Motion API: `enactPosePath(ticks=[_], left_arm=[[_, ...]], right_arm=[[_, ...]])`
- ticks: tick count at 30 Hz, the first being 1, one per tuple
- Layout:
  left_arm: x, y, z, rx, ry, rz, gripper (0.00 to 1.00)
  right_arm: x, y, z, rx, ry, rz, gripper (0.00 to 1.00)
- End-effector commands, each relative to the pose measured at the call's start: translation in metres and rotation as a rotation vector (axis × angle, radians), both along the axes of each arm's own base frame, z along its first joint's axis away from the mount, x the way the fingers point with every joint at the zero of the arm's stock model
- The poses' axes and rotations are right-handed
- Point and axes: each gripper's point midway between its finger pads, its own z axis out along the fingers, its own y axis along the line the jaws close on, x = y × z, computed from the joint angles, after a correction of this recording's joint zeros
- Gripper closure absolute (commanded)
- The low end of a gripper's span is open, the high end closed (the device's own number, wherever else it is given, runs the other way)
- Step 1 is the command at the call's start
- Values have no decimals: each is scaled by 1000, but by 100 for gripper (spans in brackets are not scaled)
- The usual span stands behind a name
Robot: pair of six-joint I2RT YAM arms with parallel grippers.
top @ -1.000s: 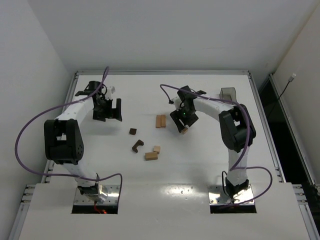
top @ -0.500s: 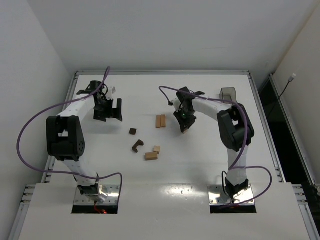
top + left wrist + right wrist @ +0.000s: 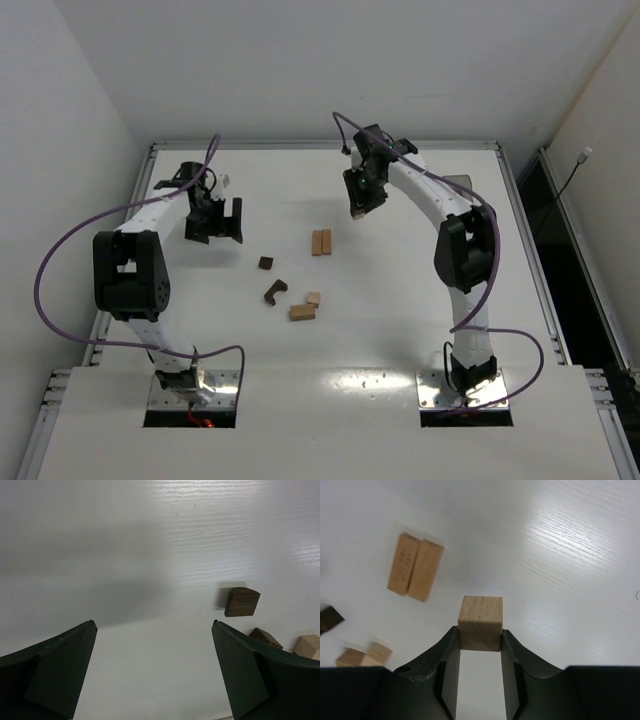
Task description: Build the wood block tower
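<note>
Tan wood cube (image 3: 480, 612) pinched tight in right gripper (image 3: 480, 639), just hoisted high, away from twin bars (image 3: 415, 567); ready for stacking. Left gripper (image 3: 155, 625) agape, empty.

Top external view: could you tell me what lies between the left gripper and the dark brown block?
Nothing: bare table between left gripper and dark brown block, in the top view.

One tan cube (image 3: 480, 622) sits clamped in the right pincer (image 3: 480, 634). Lying on the table (image 3: 420, 300) are two tan bars (image 3: 321, 242) side by side, a dark cube (image 3: 266, 263), a dark notched piece (image 3: 275, 291), and seemingly two touching tan blocks (image 3: 305, 308).
</note>
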Motion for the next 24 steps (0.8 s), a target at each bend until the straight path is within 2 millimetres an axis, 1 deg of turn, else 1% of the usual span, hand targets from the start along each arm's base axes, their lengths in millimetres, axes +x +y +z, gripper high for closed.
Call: enactPosePath(ticks=[1,2,3,4,5,6,7,8,9,10,11,12,13,14,15,16,17,18,19,20,21,22,23,24], left_arm=[[6,6,12,29,-47,32,0],[3,6,9,29,-36,32,0],[7,8,13,41,-57,38,0],[3,8,9,41,-45,38,0],[1,8,9,41,-45,38,0],[4,8,10,41,-57,38,0],[0,9,6,46,-44,50,0],[0,9,10,46,-56,50,0],[0,9,10,46,-56,50,0],[-2,11,7,55,-47,53,0],[-2,11,7,55,-47,53,0],[0,11,11,55,-65,54,0],[0,11,11,55,-65,54,0],[-2,11,8,55,-56,54,0],[-2,11,8,55,-56,54,0],[-2,11,8,55,-56,54,0],[0,11,12,55,-76,54,0],[-2,11,10,55,-67,54,0],[-3,11,10,55,-67,54,0],[-3,11,7,55,-67,54,0],[-3,11,7,55,-67,54,0],[-3,11,7,55,-67,54,0],[-3,9,7,46,-67,50,0],[-3,9,7,46,-67,50,0]], right_arm=[[1,6,9,26,45,-177,100],[0,8,13,45,57,-231,100],[2,10,16,56,55,-252,100],[0,15,16,64,61,-266,100],[0,15,16,71,67,-313,100],[3,17,17,84,61,-331,100],[2,19,18,97,70,-344,100],[5,21,22,111,66,-363,100],[7,24,23,129,66,-397,100],[6,27,23,145,78,-409,100],[3,33,19,172,117,-420,100],[1,36,11,176,144,-415,100],[-1,44,14,189,145,-398,100],[4,44,11,187,135,-411,100],[1,54,13,176,118,-381,100],[5,56,15,158,84,-372,100],[5,60,18,155,71,-365,100],[4,66,20,154,60,-353,100],[6,68,20,156,57,-352,100],[2,70,15,137,66,-346,100],[-2,75,14,136,67,-334,100],[-2,76,15,139,69,-342,100],[-3,83,9,138,70,-329,100],[-5,89,12,144,64,-316,100]])
